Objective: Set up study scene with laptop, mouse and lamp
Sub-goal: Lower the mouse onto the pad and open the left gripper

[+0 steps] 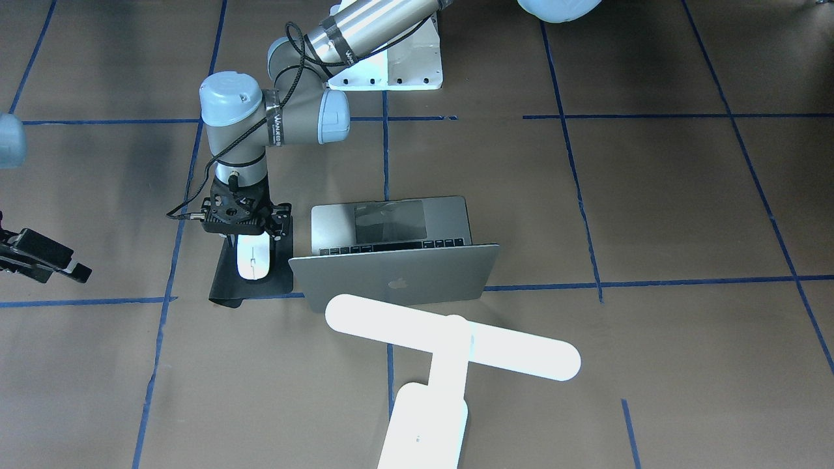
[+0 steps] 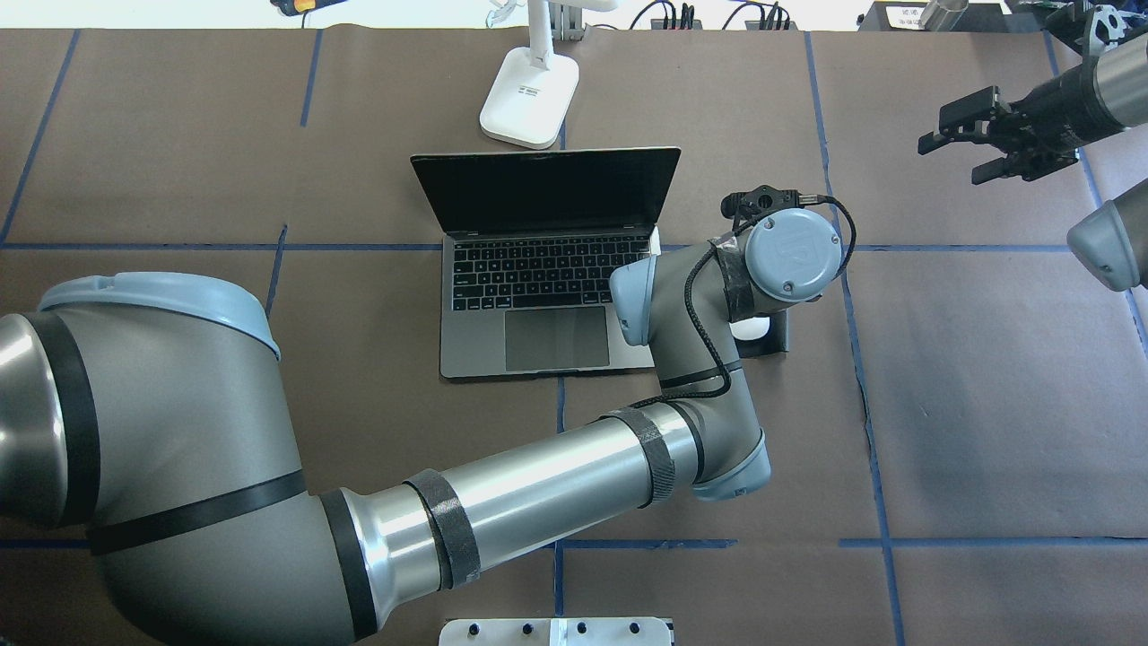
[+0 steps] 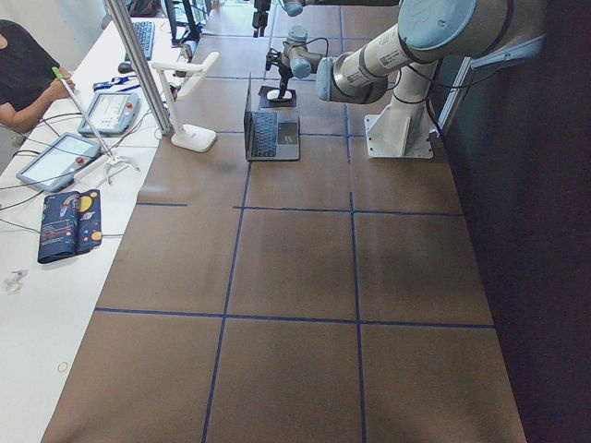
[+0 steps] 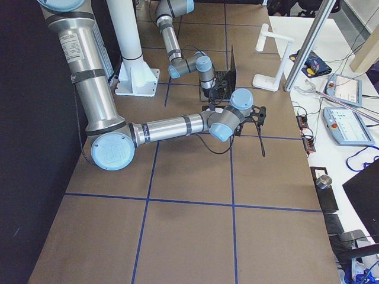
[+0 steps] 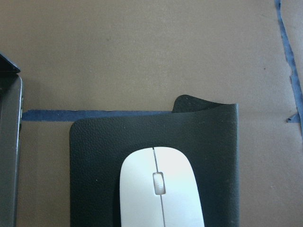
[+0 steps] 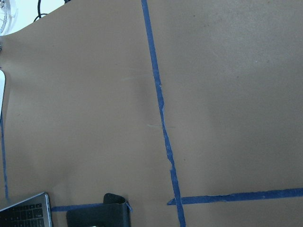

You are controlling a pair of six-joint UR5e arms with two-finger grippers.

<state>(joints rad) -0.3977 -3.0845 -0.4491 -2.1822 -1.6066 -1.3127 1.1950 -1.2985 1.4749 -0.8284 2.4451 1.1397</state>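
The silver laptop (image 1: 397, 273) stands open in the middle of the table, keys towards the robot (image 2: 547, 296). The white mouse (image 1: 253, 259) lies on a black mat (image 1: 225, 280) beside the laptop. It fills the bottom of the left wrist view (image 5: 161, 189). My left gripper (image 1: 251, 233) hangs straight down over the mouse's near end; its fingers are open. The white lamp (image 1: 449, 342) stands behind the laptop's lid, its base (image 2: 529, 94) at the far edge. My right gripper (image 2: 955, 157) is open and empty, off to the side.
The mat's far corner (image 5: 189, 101) curls up. The left arm reaches across in front of the laptop (image 2: 538, 502). A white bolted pedestal (image 1: 410, 65) stands at the robot's edge. Blue tape lines (image 6: 163, 123) cross the brown table cover.
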